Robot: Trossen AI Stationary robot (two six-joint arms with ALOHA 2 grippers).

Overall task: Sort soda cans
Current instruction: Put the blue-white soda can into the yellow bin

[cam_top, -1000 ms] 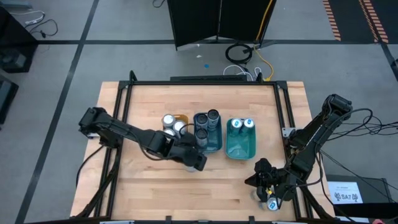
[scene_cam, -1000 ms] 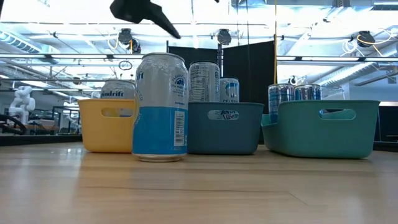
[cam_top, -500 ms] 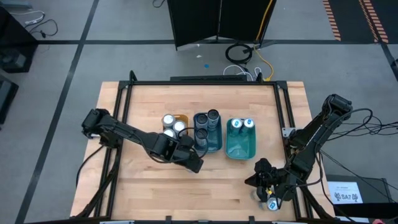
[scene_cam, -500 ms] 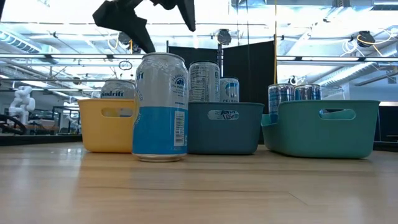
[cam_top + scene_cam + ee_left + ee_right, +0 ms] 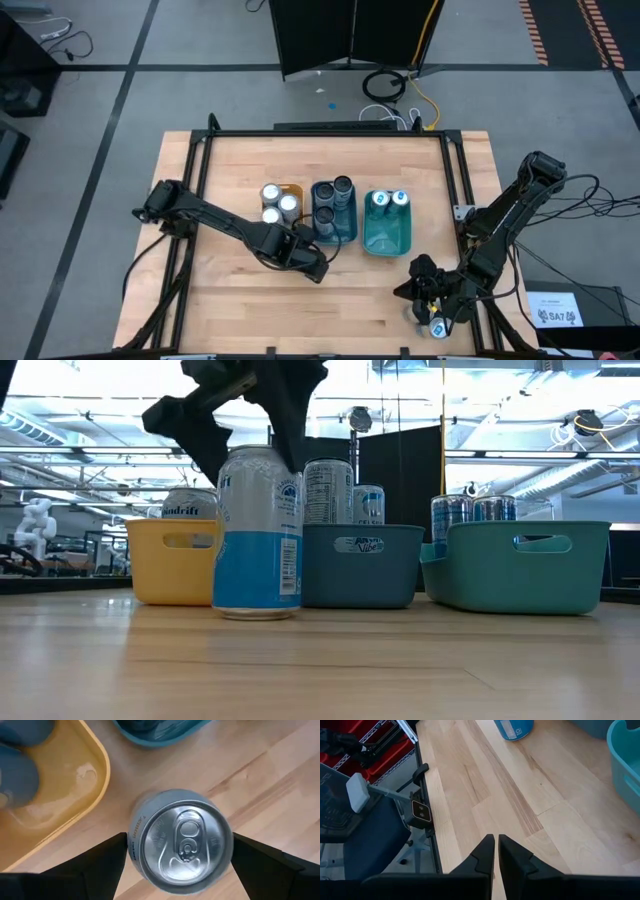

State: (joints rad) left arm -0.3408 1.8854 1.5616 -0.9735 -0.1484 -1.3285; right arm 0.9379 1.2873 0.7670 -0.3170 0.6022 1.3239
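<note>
A silver and blue soda can (image 5: 258, 530) stands upright on the table in front of the trays. My left gripper (image 5: 253, 457) is open and points steeply down over it, one finger on each side of its top (image 5: 182, 842). I see no touch. Most of the other soda cans stand in trays: silver ones (image 5: 274, 201) in the yellow tray (image 5: 170, 570), dark ones (image 5: 333, 196) in the blue tray (image 5: 360, 565), and two with blue tops (image 5: 388, 200) in the teal tray (image 5: 520, 565). My right gripper (image 5: 496, 837) waits shut near the table's near right corner (image 5: 410, 290).
The three trays stand side by side in the table's middle, just behind the lone can. A black frame (image 5: 200, 150) runs around the table top. Bare wood (image 5: 360, 310) lies between the trays and the near edge.
My left gripper has come down onto the lone can and tipped to point more steeply down. Its open fingers, which were above the can's top, now stand on either side of it. The can has not moved.
</note>
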